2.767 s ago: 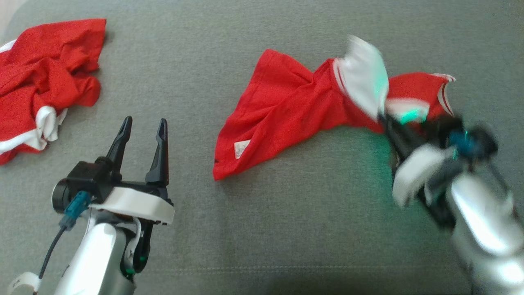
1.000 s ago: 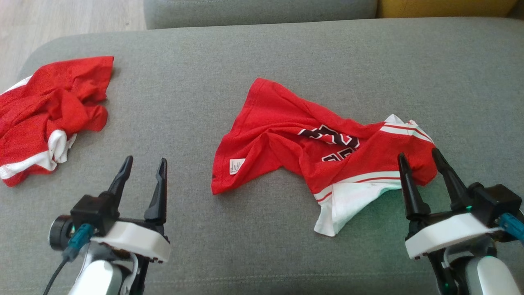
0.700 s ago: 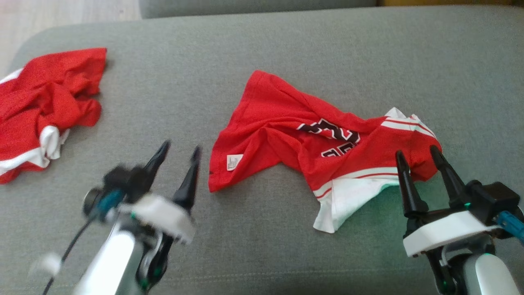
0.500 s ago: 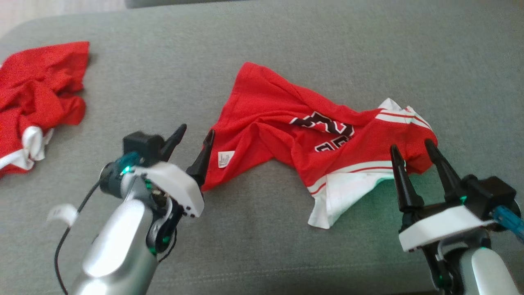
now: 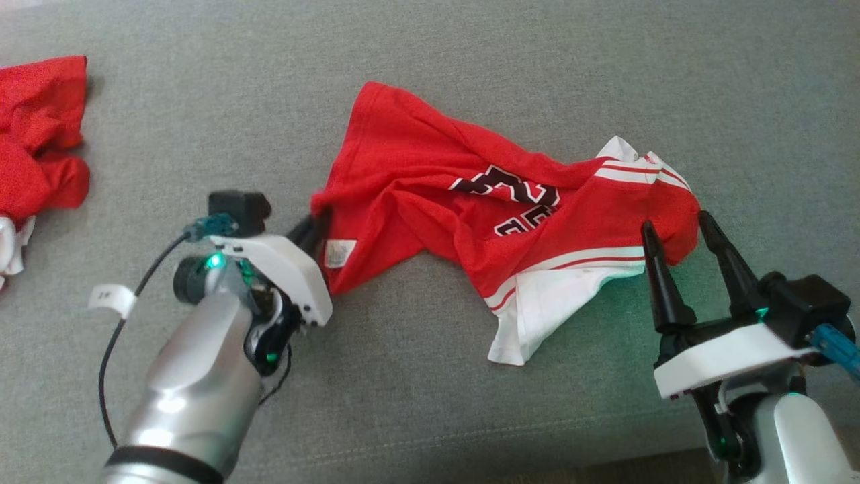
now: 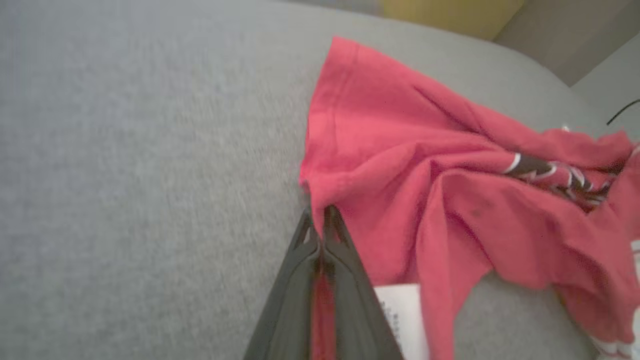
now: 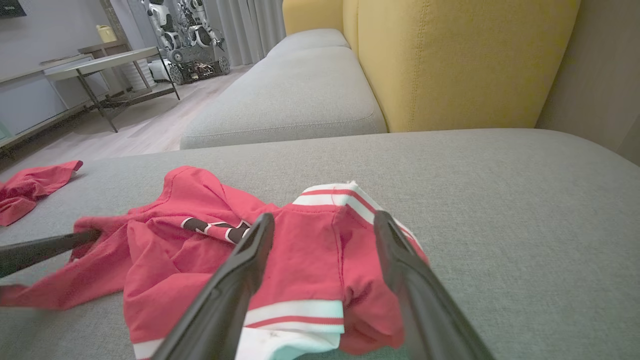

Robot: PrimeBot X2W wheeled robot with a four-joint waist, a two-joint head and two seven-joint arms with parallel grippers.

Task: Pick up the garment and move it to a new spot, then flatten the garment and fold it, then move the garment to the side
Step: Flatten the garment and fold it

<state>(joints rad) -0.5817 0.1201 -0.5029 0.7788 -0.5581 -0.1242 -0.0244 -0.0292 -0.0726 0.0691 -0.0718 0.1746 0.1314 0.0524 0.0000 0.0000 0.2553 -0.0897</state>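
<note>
A red sports jersey (image 5: 430, 202) lies crumpled in the middle of a grey sofa cushion (image 5: 168, 101). In the head view its long axis runs left to right, dipping slightly toward the right. The plain red hem end points to the robot's left, and the end with white stripes and a white panel (image 5: 544, 302) points right. Black, white-edged numerals (image 5: 510, 195) cross its middle, too creased to read. A small white tag (image 5: 338, 252) sits near the left edge, its print too small to read. The left jaws are pressed together, pinching the jersey's left edge. The right jaws are spread wide at the jersey's right end, gripping nothing. A second red garment (image 5: 40, 128) lies well apart at the far left.
</note>
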